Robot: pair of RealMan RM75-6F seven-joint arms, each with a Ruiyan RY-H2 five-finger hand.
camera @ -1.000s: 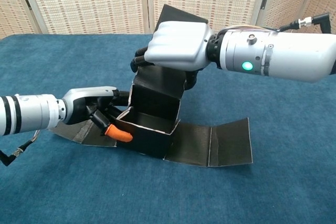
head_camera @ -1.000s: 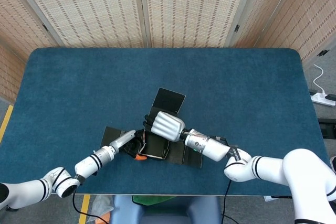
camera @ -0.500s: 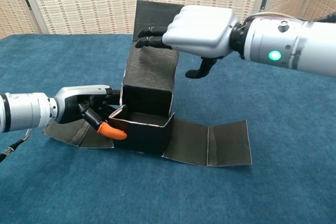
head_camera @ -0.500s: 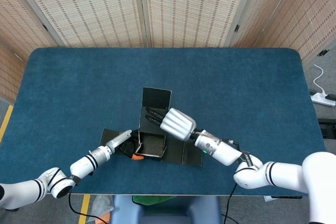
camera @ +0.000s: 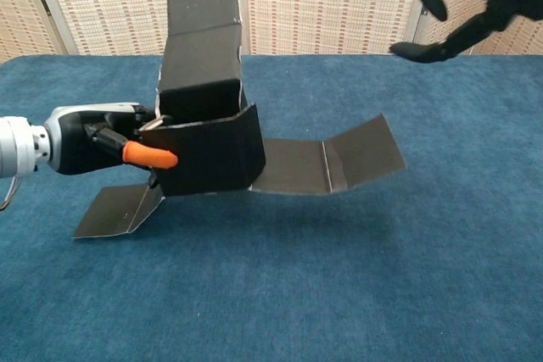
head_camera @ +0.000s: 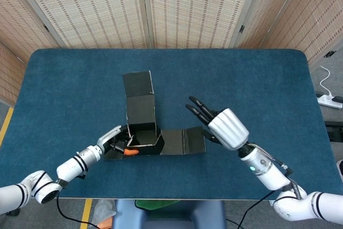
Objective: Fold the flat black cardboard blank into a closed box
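The black cardboard blank (head_camera: 142, 128) (camera: 208, 157) is partly folded into an open box. Its tall back panel (camera: 204, 36) stands upright, and two joined flaps (camera: 327, 163) stick out to the right. A smaller flap (camera: 114, 211) hangs down at the left. My left hand (head_camera: 114, 143) (camera: 89, 137) grips the box's left side, with its orange-tipped thumb (camera: 150, 157) pressed on the front wall. In the chest view the box is raised off the table. My right hand (head_camera: 220, 124) (camera: 462, 2) is open to the right of the box, its fingers spread, touching nothing.
The blue cloth table (head_camera: 252, 79) spreads wide around the box. Woven screens (head_camera: 187, 4) stand behind the far edge. A white power strip (head_camera: 328, 100) lies on the floor off the right side. The front edge (head_camera: 177, 198) is close to both forearms.
My right hand has let go of the back panel and drawn away to the right. My left hand has lifted the box and shifted it left, and the back panel now stands straight.
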